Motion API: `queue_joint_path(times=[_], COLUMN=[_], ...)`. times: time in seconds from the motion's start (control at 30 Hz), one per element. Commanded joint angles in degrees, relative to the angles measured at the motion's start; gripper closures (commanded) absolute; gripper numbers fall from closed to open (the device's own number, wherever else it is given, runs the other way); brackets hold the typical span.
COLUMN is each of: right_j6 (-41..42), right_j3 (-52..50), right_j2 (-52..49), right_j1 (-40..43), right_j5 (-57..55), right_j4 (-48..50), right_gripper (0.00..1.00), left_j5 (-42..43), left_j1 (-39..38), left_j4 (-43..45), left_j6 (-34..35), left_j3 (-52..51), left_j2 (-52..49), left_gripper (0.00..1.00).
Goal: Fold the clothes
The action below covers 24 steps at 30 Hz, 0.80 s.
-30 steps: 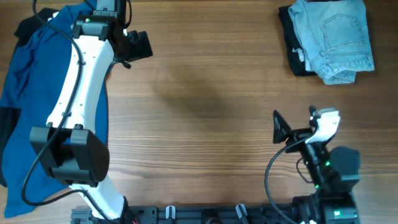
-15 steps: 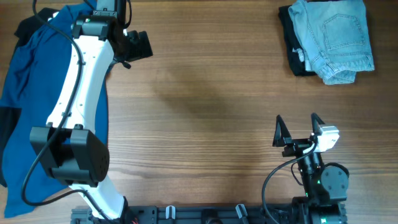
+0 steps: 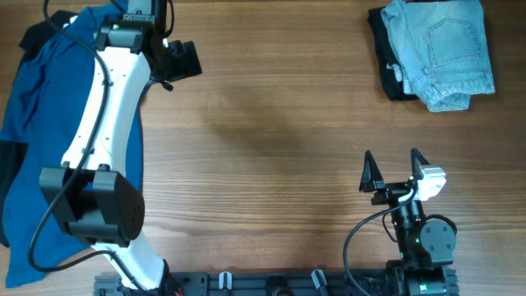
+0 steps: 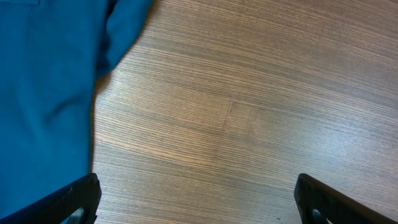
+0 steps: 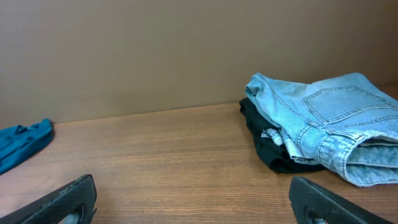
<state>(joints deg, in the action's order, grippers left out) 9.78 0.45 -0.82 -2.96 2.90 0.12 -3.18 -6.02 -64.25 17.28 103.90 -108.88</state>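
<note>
Folded pale denim shorts lie at the table's far right corner on a folded black garment. In the right wrist view the shorts and the black garment sit far ahead to the right. A deep-blue shirt is spread unfolded along the left side, under my left arm. My left gripper hangs open just right of the shirt's top edge; in its wrist view, bare wood shows between the fingers and the shirt lies at left. My right gripper is open and empty near the front edge.
Black cloth shows from under the blue shirt at the far left corner. Wood-grain tabletop spans the middle. A brown wall backs the table. The arm bases and a black rail run along the front edge.
My right arm has drawn back toward the front edge and squared up, its gripper still open. The left arm and the clothes have not moved.
</note>
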Motion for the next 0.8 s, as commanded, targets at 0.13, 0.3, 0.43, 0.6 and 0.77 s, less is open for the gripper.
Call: queue_joint_path(times=[0.13, 0.3, 0.43, 0.6, 0.77], right_j6=[-0.74, -0.79, -0.76, -0.76, -0.76], right_j3=[-0.15, -0.15, -0.15, -0.15, -0.15], right_j2=[0.55, 0.55, 0.55, 0.55, 0.55], right_j1=[-0.31, -0.31, -0.31, -0.31, -0.31], right_j5=[-0.96, -0.96, -0.96, -0.96, -0.96], right_j4=[0.13, 0.13, 0.13, 0.13, 0.11], right_gripper=[0.0, 0.0, 0.0, 0.0, 0.0], left_j5=[-0.55, -0.55, -0.55, -1.01, -1.03], left_j1=[-0.13, -0.13, -0.13, 0.11, 0.13], left_j4=[0.0, 0.0, 0.0, -0.02, -0.02], left_j6=[-0.33, -0.33, -0.33, -0.33, -0.35], left_j3=[0.79, 0.79, 0.79, 0.79, 0.79], left_j2=[0.44, 0.44, 0.44, 0.44, 1.64], left_gripper=[0.0, 0.0, 0.0, 0.0, 0.0])
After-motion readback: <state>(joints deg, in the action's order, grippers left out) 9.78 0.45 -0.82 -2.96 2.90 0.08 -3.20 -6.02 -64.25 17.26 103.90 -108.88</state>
